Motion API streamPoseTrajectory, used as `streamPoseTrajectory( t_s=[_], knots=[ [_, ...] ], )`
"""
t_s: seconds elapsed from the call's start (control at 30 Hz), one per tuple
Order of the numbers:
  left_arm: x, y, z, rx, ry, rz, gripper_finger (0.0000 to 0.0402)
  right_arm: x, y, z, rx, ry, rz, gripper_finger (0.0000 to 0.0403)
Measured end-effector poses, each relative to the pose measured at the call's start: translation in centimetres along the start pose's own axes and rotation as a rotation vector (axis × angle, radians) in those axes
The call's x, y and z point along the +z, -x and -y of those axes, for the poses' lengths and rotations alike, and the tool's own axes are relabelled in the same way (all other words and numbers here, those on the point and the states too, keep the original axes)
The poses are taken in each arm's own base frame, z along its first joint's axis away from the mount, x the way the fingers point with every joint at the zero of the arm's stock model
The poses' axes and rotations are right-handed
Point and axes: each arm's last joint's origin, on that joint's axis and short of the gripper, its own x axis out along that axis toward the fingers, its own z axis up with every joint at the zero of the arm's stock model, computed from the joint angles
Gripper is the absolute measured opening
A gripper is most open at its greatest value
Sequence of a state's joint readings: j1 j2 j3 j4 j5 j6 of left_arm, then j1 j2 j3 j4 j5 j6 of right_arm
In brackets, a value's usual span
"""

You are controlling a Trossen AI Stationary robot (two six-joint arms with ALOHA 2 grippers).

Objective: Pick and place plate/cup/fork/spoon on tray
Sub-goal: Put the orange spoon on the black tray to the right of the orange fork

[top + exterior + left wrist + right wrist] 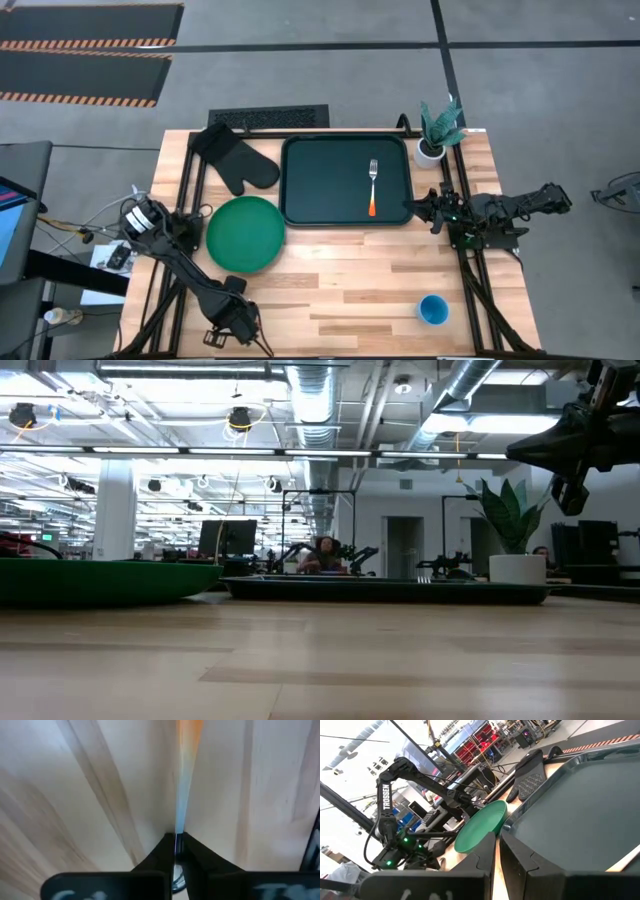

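The dark tray [345, 180] lies at the table's far middle, with the orange-handled fork [373, 187] on its right half. The green plate [245, 233] rests flat on the table by the tray's near left corner. The blue cup [433, 309] stands near the right front. My left gripper [232, 320] is at the near left edge, shut on the spoon [181, 795]; the spoon is hidden in the high view. My right gripper [420, 207] hovers by the tray's right rim, slightly open and empty, and also shows in the low view [575, 455]. My left gripper pinches the spoon's thin silver stem [178, 827] between its two fingers. The spoon runs on ahead past the fingertips, seen edge-on, to its orange handle [189, 732]. A shiny bit [176, 881] shows back between the fingers. Bare table wood lies behind it; I cannot tell whether the spoon touches it.
A black oven mitt [232, 158] lies left of the tray at the far edge. A white pot with a green plant [437, 130] stands at the far right corner. Bare wood lies between the plate and the cup.
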State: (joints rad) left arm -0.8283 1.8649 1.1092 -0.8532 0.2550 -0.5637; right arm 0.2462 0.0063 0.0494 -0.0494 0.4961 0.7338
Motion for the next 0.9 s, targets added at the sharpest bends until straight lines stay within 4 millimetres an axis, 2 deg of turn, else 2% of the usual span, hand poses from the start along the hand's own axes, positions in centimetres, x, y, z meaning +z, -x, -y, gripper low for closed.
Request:
streamPoseTrajectory(
  t_s=[0.13, 0.27, 0.4, 0.5, 0.67, 0.9],
  knots=[
    [1.2, 0.7, -0.7, -0.043, 0.05, 0.024, 0.0005, 0.0, 0.0, 0.0, 0.001, -0.001, 0.0, 0.0052],
    [2.9, 2.7, -1.0, -0.067, 0.12, 0.103, 0.0003, 0.0, 0.0, 0.0, 0.002, -0.001, 0.001, 0.0052],
    [4.4, 6.2, -1.4, -0.04, 0.217, 0.263, 0.0002, 0.0, 0.0, 0.0, 0.003, -0.002, 0.001, 0.0052],
    [5.0, 8.7, -2.5, 0.061, 0.305, 0.374, 0.0002, 0.0, 0.0, 0.0, 0.004, -0.002, 0.002, 0.0052],
    [5.5, 12.5, -6.0, 0.237, 0.423, 0.538, 0.0002, 0.1, 0.0, -0.1, 0.019, -0.015, 0.018, 0.0052],
    [6.8, 17.2, -13.4, 0.487, 0.546, 0.85, 0.0001, 0.9, 0.1, -0.8, 0.103, -0.071, 0.078, 0.0052]
  ],
)
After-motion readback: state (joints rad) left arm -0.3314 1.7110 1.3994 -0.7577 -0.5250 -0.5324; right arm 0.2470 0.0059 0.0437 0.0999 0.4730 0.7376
